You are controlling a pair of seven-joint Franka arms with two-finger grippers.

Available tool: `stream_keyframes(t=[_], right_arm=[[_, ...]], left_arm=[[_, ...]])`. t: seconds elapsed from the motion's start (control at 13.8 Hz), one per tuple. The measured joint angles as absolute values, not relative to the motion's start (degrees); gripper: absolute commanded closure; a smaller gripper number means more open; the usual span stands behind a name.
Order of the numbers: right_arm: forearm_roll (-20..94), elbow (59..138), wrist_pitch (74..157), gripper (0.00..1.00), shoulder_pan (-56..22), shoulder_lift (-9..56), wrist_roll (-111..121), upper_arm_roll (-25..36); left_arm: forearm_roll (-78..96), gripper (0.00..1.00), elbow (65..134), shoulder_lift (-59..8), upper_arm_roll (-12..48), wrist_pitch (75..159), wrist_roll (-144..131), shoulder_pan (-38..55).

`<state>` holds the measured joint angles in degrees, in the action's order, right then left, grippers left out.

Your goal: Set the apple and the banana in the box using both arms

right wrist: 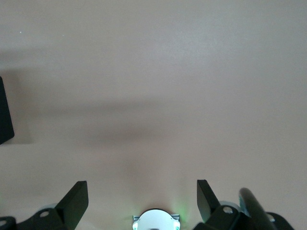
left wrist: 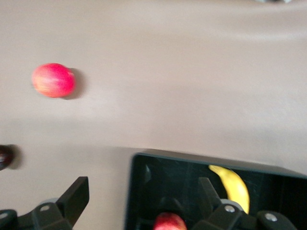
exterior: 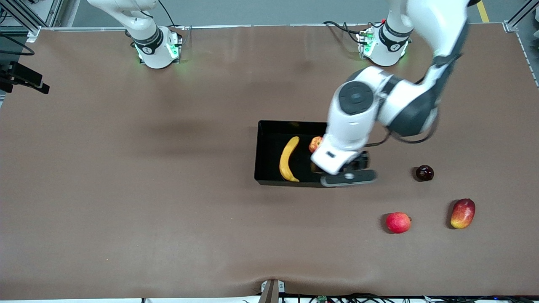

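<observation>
The black box (exterior: 269,141) lies mid-table. In it lie the yellow banana (exterior: 288,159) and, beside it toward the left arm's end, the red-yellow apple (exterior: 315,144). My left gripper (exterior: 343,168) hangs over the box's end toward the left arm, mostly hidden under its white hand. In the left wrist view the left gripper (left wrist: 143,196) is open and empty, with the apple (left wrist: 169,223), the banana (left wrist: 232,184) and the box wall (left wrist: 132,191) below it. My right gripper (right wrist: 140,184) is open and empty over bare table, at the front view's left edge.
On the table toward the left arm's end lie a dark plum (exterior: 424,173), a pinkish-red round fruit (exterior: 398,222) and a red-yellow mango (exterior: 462,213), the last two nearer the front camera. The right wrist view shows the right arm's base (right wrist: 156,221) and a box corner (right wrist: 5,112).
</observation>
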<state>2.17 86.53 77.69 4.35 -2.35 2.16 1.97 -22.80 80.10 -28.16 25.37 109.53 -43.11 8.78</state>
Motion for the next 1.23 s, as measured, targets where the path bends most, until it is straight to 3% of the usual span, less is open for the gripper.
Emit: stream_keyframes(t=[0.87, 1.23], right_arm=[[2.38, 86.56, 77.94, 0.00, 4.35, -2.31, 2.58, 1.45], [2.38, 86.56, 78.09, 0.00, 4.35, -2.31, 2.59, 1.37]], left_arm=[[-16.63, 0.00, 80.38, -15.14, 24.68, 96.40, -30.40, -4.13], [-11.38, 0.00, 82.25, -9.66, 15.48, 95.99, -14.71, -3.35]])
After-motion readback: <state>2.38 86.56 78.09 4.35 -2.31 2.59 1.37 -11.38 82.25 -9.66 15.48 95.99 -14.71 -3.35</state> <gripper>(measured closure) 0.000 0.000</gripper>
